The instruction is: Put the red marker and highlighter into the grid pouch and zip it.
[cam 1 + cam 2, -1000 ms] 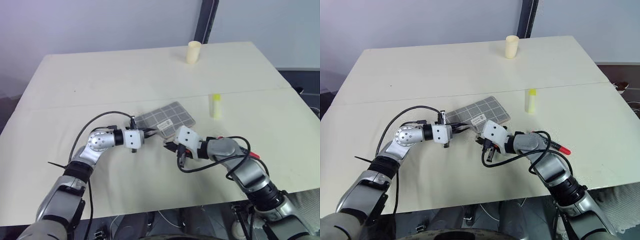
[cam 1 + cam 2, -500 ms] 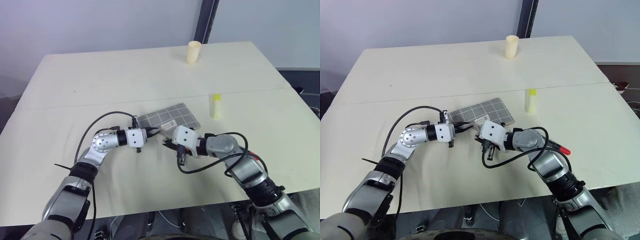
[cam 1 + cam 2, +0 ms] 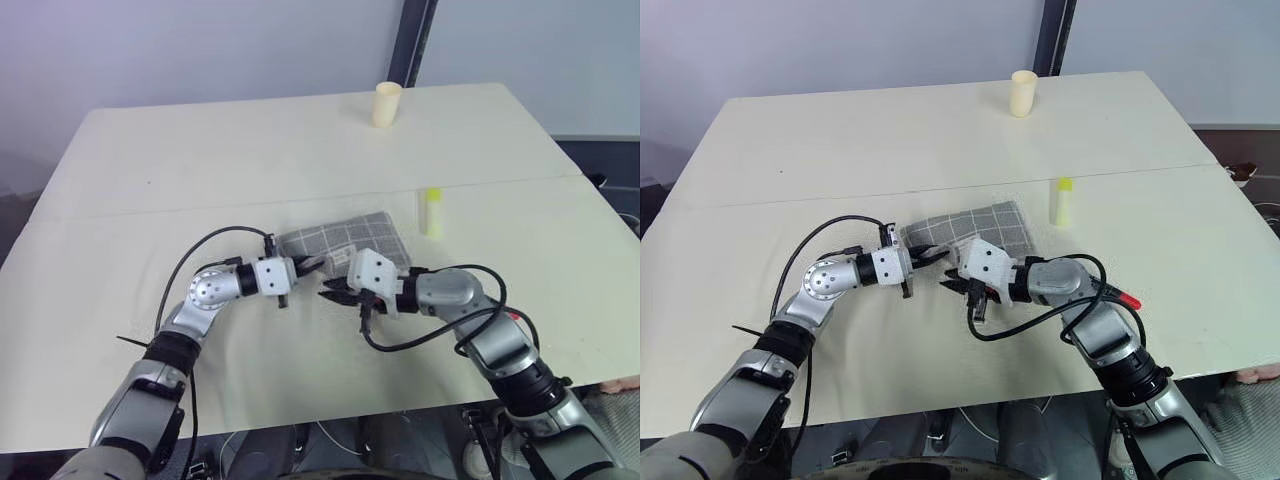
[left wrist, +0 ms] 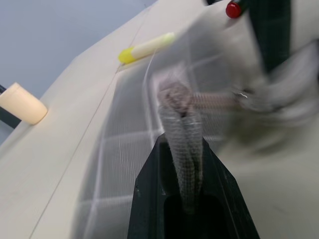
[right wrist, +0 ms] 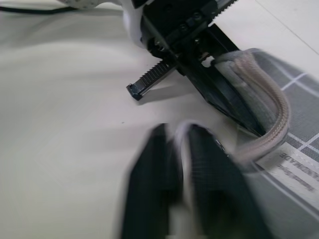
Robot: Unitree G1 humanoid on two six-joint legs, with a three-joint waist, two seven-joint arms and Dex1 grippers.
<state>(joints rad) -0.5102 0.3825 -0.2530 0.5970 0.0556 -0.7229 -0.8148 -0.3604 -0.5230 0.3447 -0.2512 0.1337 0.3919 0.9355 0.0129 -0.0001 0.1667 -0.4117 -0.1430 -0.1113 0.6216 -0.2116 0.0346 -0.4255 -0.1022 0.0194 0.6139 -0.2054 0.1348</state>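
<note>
On the pale worktop [image 3: 200, 150], near its front middle, lies the pouch [image 3: 345, 238], its near edge lifted and bunched between the two end effectors. Left end effector [image 3: 312, 265] is clamped tight on that near edge; the left wrist view shows grey gridded fabric squeezed between its black fingers [image 4: 149, 184]. Right end effector [image 3: 330, 294] sits just beside it, facing it, fingers slightly parted, with a pale strip between them in the right wrist view; whether it grips that strip I cannot tell. Behind the pouch and to its right, apart from it, the highlighter [image 3: 431, 210] lies on the worktop, cap toward the far side. By the right forearm, toward the front right, the marker [image 3: 1127, 299] shows its red end past the arm. At the far edge stands a cream cup [image 3: 387, 104], well apart from the rest.
</note>
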